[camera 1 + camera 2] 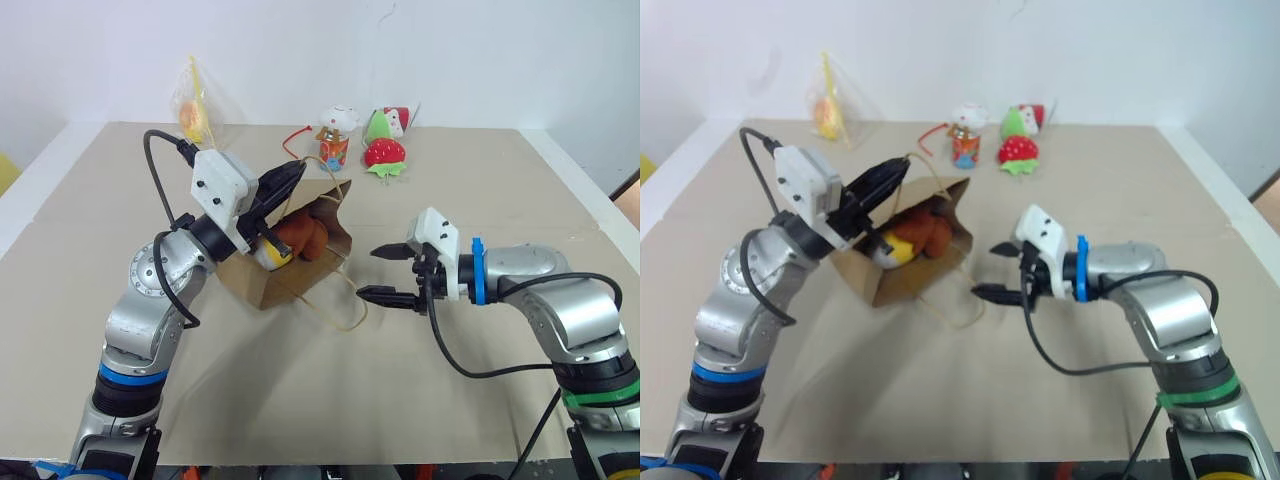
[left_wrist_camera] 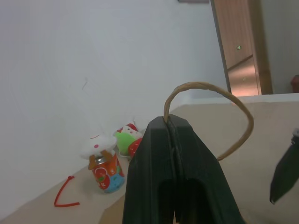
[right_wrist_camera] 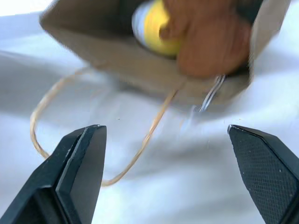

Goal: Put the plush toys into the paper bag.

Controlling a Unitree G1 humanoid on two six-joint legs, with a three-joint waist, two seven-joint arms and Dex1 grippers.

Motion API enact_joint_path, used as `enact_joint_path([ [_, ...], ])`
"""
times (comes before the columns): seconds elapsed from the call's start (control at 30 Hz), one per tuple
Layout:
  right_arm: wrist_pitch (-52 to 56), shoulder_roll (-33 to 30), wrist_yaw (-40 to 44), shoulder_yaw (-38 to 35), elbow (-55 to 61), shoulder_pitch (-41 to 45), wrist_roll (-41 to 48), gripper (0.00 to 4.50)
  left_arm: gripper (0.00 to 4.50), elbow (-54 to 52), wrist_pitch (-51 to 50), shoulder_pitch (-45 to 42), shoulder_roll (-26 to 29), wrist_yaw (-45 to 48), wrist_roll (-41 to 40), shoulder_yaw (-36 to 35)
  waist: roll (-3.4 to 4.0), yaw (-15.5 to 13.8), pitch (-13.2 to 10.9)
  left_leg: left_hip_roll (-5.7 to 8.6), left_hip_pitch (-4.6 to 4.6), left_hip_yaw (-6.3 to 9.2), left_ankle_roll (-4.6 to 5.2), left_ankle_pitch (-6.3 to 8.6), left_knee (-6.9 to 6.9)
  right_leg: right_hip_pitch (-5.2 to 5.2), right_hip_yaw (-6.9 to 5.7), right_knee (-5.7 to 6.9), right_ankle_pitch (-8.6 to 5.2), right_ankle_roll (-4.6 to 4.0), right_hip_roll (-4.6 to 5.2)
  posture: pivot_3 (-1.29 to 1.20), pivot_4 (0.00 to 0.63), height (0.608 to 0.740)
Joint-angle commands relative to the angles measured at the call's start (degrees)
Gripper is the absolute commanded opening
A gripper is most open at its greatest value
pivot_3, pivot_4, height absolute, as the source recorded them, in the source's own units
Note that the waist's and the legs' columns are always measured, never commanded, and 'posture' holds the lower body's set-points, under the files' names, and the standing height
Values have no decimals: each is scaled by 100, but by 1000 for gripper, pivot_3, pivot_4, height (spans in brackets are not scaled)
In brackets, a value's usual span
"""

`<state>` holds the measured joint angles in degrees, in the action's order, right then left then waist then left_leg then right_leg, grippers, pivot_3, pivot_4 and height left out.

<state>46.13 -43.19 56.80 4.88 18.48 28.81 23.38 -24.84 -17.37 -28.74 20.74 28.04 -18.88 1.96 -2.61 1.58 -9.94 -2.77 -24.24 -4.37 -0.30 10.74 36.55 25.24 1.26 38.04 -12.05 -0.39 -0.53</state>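
Your left gripper [image 1: 283, 183] is clamped on 1 twisted paper loop handle [image 2: 210, 100] of the plain brown kraft paper bag [image 1: 290, 262], holding that side of the mouth up off the beige table [image 1: 480, 180]. The left wrist view shows its 2 black fingers [image 2: 180, 154] pressed together with the loop arching out between their tips.

Your right gripper [image 1: 392, 272] hangs empty with its jaws spread wide, just beside the bag's mouth and apart from it. The bag lies on its side, its long axis running from the closed bottom, nearest your left arm, to the mouth, which gapes toward your right gripper. So the opening points at the free arm, and the right gripper is the nearer one to whatever sits at the mouth.

Both plush toys already sit inside: the brown furry animal-shaped toy [image 1: 300, 236] nearest the opening, and the white-and-yellow egg-shaped toy [image 1: 272, 252] tucked behind it toward your left gripper. The bag's second loop handle [image 1: 340, 300] trails flat on the table between the mouth and your right gripper.

I judge the loading done. The brown toy rests close to the lip, so if you tip the bag upright, raise the mouth first. The red strawberry plush [image 1: 385, 152] at the far edge stays out.
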Motion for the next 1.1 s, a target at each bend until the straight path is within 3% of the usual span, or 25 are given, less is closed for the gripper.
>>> enact_joint_path([
  [0.03,144,329,-551,147,95,-264,-95,4469,0,-29,159,-102,-1,22,46,-56,-4,-2,2,0,0,1,0,0,0,-1,0,0,0,0,0,0,150,740],
  [0.13,13,428,-702,379,-38,-345,-324,4469,0,-29,169,-82,-7,30,36,-61,-3,-4,2,-4,0,5,0,0,1,-2,-1,1,0,-3,-8,0,150,740],
  [0.17,72,498,-771,412,-49,-330,-306,4239,0,-36,169,-74,-14,27,32,-61,-3,-3,2,-3,0,5,0,0,1,-2,-1,1,-1,-3,-7,0,150,740],
  [0.23,174,601,-849,489,-35,-293,-280,3549,0,-62,186,-43,-3,33,57,-44,-3,-5,2,-2,0,-3,0,0,1,0,0,0,1,-1,-4,0,150,740],
  [0.27,150,605,-844,557,-23,-300,-309,2900,0,-71,201,-30,5,38,69,-35,-3,-6,2,-2,0,-1,-1,0,1,-2,-2,0,0,0,0,0,150,740],
  [0.33,51,577,-830,662,-28,-328,-402,2444,0,-68,220,-23,10,36,82,-26,-3,-15,2,-2,-1,-2,-1,0,1,-2,-2,0,0,0,2,0,150,740],
  [0.4,-51,514,-803,713,-46,-347,-468,1600,0,-61,231,-20,8,31,82,-34,-3,-23,2,-1,-1,-2,0,0,1,-1,-1,-1,0,1,5,0,150,740],
  [0.43,-89,494,-782,707,-57,-354,-474,1450,0,-59,235,-18,8,27,83,-38,-3,-26,2,-1,-2,-2,0,0,1,-1,-2,-1,0,1,5,0,150,740],
  [0.5,-269,411,-685,673,-116,-363,-509,352,0,-46,246,-19,10,26,88,-43,-3,-26,2,0,-2,-1,0,0,1,-2,-3,-1,0,1,5,0,150,740],
  [0.53,-345,364,-634,654,-150,-365,-519,77,0,-43,251,-18,11,26,90,-45,-3,-26,2,0,-2,-1,0,0,1,-2,-3,-1,0,1,5,0,150,740],
  [0.67,-632,322,-478,403,-341,-218,-399,77,0,7,256,-43,-3,20,96,-60,-3,-26,2,2,-2,-1,0,0,1,-2,-4,-1,0,1,3,0,150,740],
  [0.87,-90,115,12,-477,-210,192,635,77,0,174,363,-154,-15,68,125,-63,-3,-29,2,2,0,1,0,0,1,-3,-4,-1,0,1,-3,0,150,740],
  [1.1,958,-812,496,-1369,-136,1213,1843,77,0,410,499,-385,-46,103,119,-82,1,-34,-1,2,-4,-1,0,0,0,-1,-3,-2,0,1,7,0,150,740],
])
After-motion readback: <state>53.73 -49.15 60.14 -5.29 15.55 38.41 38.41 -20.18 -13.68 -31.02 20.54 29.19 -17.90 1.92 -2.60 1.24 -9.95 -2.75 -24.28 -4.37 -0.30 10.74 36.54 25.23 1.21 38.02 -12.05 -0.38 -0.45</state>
